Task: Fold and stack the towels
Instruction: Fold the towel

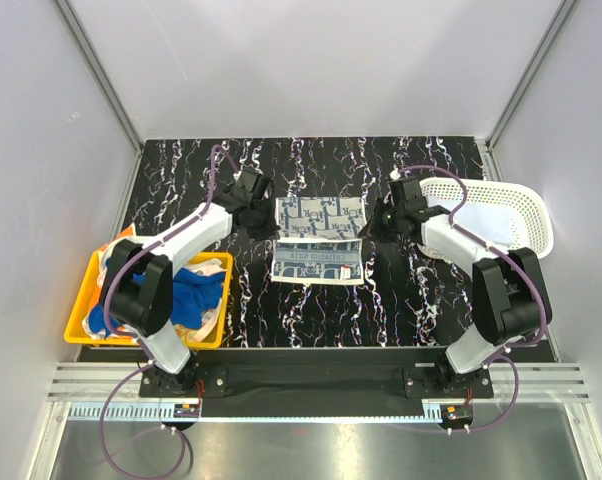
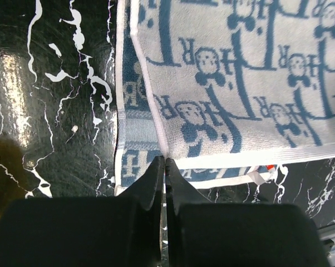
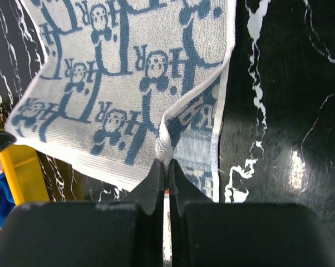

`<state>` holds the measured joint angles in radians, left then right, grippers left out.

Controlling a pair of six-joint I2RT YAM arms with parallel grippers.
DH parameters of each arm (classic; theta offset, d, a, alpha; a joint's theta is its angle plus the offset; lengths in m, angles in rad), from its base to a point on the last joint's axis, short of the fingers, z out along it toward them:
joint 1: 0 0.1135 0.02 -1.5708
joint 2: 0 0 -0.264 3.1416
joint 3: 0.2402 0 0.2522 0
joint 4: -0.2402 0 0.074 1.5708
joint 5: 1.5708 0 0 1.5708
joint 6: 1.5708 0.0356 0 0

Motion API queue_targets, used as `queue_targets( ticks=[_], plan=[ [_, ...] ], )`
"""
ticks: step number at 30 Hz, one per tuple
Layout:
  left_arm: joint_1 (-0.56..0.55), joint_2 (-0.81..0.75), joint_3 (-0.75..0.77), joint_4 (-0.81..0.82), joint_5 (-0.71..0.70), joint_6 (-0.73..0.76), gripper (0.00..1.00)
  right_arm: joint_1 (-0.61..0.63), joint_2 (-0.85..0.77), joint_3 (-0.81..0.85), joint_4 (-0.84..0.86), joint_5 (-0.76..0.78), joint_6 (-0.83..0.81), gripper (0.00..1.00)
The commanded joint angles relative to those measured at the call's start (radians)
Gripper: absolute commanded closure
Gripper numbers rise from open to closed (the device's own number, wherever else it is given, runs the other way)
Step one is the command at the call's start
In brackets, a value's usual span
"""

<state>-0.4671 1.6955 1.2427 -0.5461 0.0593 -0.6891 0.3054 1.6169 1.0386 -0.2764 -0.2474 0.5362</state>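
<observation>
A white towel with a blue pattern (image 1: pixel 319 240) lies in the middle of the black marbled table, its upper layer lifted over a darker lower layer. My left gripper (image 1: pixel 268 222) is at the towel's left edge. In the left wrist view it is shut (image 2: pixel 165 162) on the white hem of the towel (image 2: pixel 240 83). My right gripper (image 1: pixel 373 226) is at the right edge. In the right wrist view it is shut (image 3: pixel 167 164) on a bunched corner of the towel (image 3: pixel 117 72). A royal blue towel (image 1: pixel 196 290) lies heaped with other cloths in the yellow bin.
The yellow bin (image 1: pixel 78 318) stands at the near left beside the left arm; its corner (image 3: pixel 20 172) shows in the right wrist view. A white perforated basket (image 1: pixel 511 205) sits at the right, behind the right arm. Grey walls enclose the table.
</observation>
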Motion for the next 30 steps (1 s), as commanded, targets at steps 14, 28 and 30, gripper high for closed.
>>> queue_targets(
  ticks=[14,28,30],
  plan=[
    [-0.001,-0.119,-0.095,0.023,-0.009,0.022,1.0,0.06,-0.114,-0.091,0.016,0.053,0.048,1.0],
    [0.001,-0.166,-0.132,0.032,0.005,0.025,1.0,0.097,-0.158,-0.12,0.006,0.1,0.091,1.0],
    [0.002,-0.175,-0.149,0.046,0.008,0.023,1.0,0.106,-0.164,-0.138,0.014,0.103,0.102,1.0]
  ],
)
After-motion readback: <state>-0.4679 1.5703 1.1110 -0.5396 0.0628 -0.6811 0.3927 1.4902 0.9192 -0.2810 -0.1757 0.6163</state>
